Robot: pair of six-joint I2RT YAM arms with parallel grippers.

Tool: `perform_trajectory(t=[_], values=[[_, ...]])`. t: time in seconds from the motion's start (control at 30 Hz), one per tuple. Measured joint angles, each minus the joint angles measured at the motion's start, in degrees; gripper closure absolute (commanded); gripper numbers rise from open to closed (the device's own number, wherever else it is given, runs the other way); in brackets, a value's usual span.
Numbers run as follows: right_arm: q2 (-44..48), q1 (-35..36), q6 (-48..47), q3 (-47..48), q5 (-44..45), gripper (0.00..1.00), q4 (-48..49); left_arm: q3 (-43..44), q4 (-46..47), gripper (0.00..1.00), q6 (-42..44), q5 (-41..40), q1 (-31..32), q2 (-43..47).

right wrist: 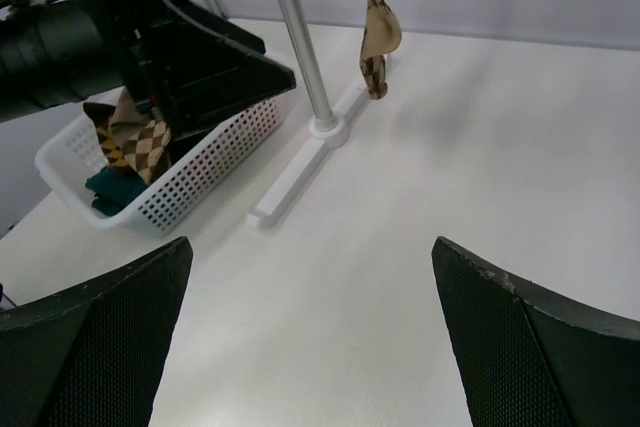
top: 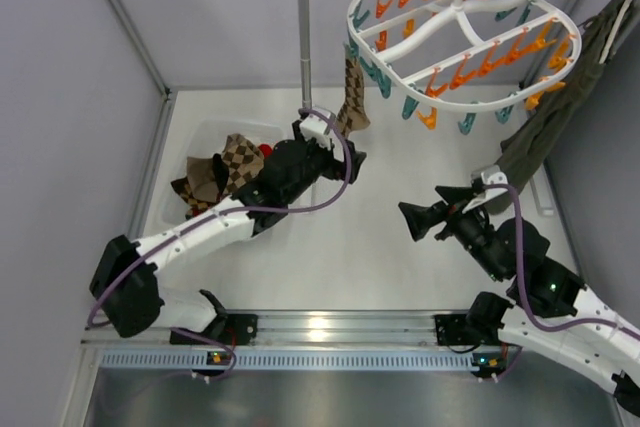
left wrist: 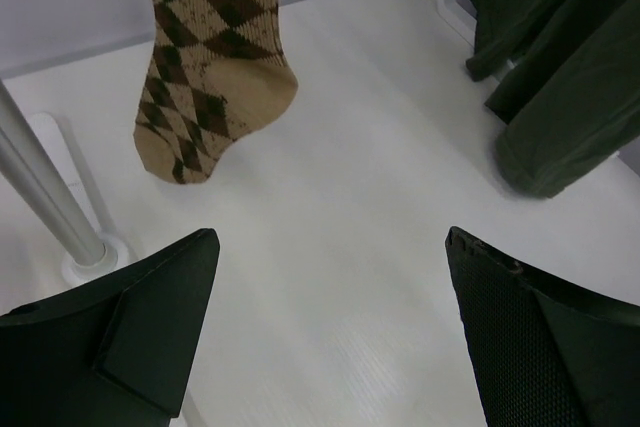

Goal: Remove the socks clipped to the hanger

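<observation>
Black fingers [left wrist: 120,337] of the left gripper [left wrist: 330,247] stand wide apart with nothing between them, only bare white table [left wrist: 350,277] showing in the gap. One argyle sock [left wrist: 210,77] hangs ahead of this gripper, up and left of the gap, clear of both fingers; its toe points down beside the grey pole [left wrist: 50,197]. From above, the sock is clipped at the left edge of the white hanger [top: 463,9]. The right gripper [right wrist: 312,252] is also spread open and empty, high over the table, well apart from the sock. More socks [top: 225,172] lie heaped in the white basket [right wrist: 200,162] at the left. An olive garment [left wrist: 560,77] hangs at the right
</observation>
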State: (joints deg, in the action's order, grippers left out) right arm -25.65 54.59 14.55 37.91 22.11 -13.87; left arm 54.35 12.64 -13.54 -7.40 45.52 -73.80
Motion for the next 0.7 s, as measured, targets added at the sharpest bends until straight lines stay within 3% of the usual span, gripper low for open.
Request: perform_trajectory(t=[0.33, 0.63, 0.7], values=[[5.05, 0.00, -0.09, 0.00, 1.51, 0.01, -5.75, 10.05, 13.46, 0.01, 6.51, -7.67, 0.00, -20.35], [7.78, 0.00, -1.11, 0.00, 1.68, 0.01, -7.50, 20.04, 18.49, 0.02, 12.35, -13.53, -0.07, -33.92], [7.80, 0.00, -1.31, 0.00, 1.66, 0.01, -7.65, 22.34, 19.56, 0.07, 13.62, -14.93, -0.11, -36.02]])
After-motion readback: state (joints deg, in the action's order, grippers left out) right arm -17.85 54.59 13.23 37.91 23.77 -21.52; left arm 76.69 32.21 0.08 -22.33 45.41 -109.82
